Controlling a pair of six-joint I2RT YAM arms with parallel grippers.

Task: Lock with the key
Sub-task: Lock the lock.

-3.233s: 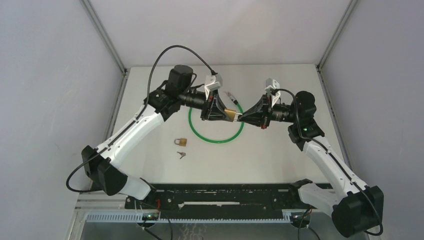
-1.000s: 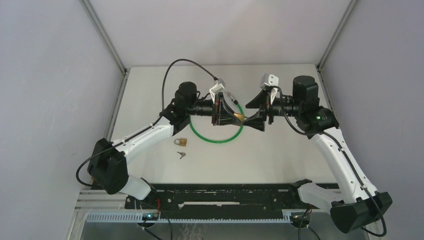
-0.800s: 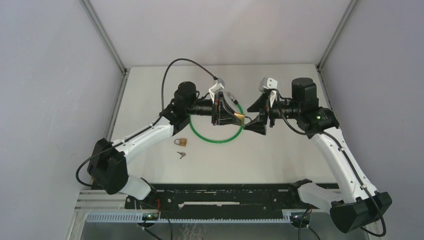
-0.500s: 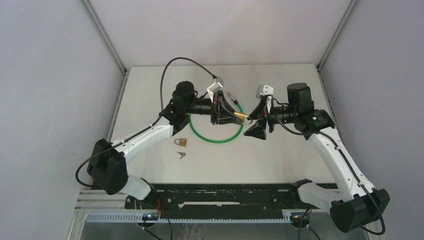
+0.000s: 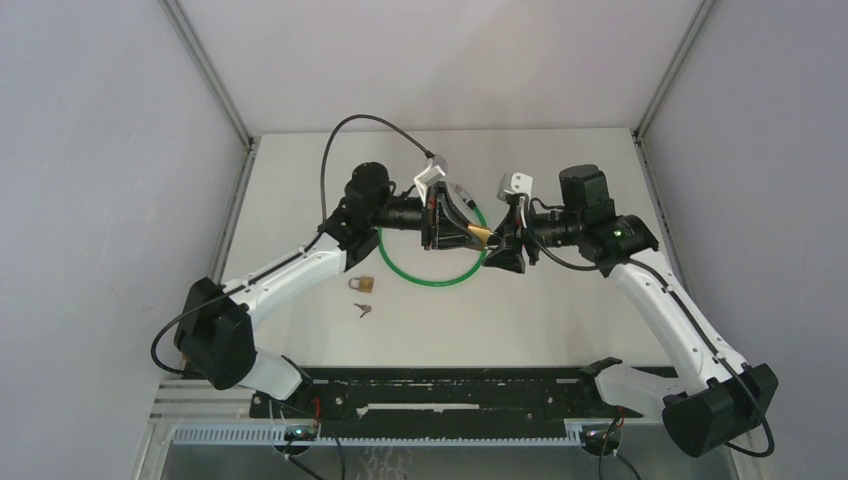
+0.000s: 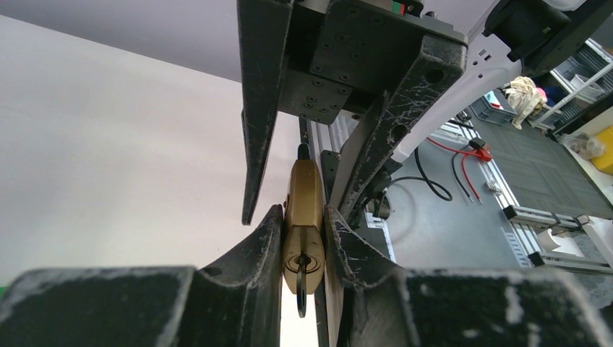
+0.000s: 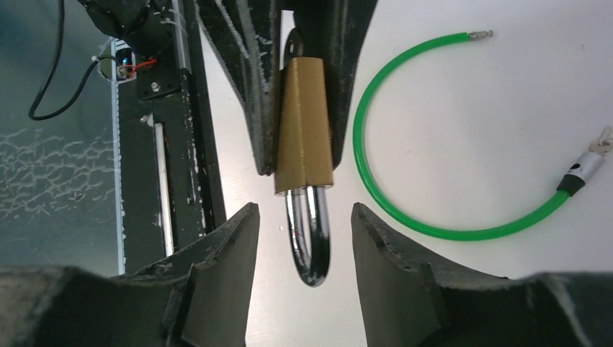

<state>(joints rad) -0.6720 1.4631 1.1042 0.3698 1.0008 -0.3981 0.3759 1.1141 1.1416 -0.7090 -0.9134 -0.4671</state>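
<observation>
Left claw [image 6: 303, 225]: clamped on the brass padlock [image 6: 305, 189].
Right claw [image 7: 303, 217]: jaws apart, flanking the shackle [image 7: 309, 249], not touching it.
Left wrist only: keyhole [image 6: 301, 262] facing the camera.
Top only: second lock [image 5: 363, 284] and key [image 5: 363, 309] lying left of both claws.

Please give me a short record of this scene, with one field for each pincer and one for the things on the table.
left pincer: shut on the brass padlock
right pincer: open, one finger on each side of the shackle, not touching it
table: green cable loop, second padlock, loose key next to it
</observation>
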